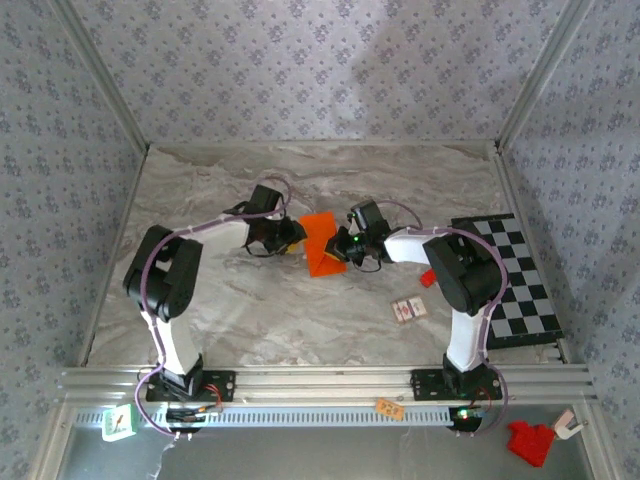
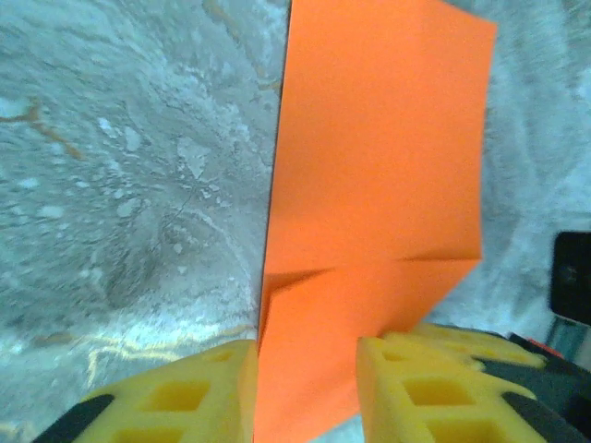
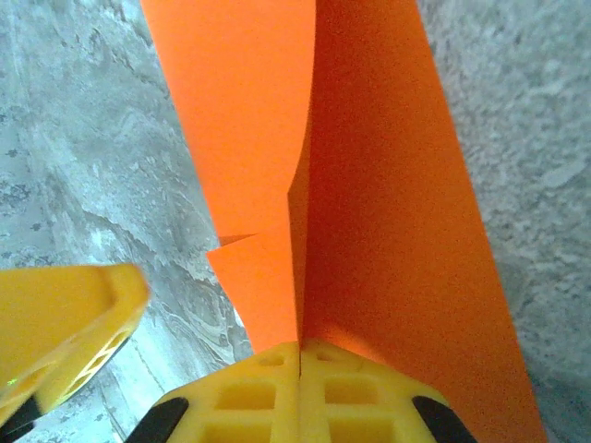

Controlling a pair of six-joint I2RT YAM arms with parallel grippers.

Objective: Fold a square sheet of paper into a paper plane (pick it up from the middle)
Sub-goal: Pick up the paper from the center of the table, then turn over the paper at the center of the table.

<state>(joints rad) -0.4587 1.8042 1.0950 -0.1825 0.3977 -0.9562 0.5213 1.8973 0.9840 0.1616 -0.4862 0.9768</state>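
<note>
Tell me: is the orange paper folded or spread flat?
Folded. The orange paper shows overlapping layers and creases; the right gripper is shut on its folded edge.

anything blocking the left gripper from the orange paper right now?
Nothing visible. The orange paper lies ahead of the left gripper's parted fingers, with bare table beside it. The right gripper is shut on the paper's fold from the opposite side.

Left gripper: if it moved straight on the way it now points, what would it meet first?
Likely the thin bright orange folded paper sheet, which seems to lie ahead of the open fingers of the left gripper; beyond it, only the marbled table.
</note>
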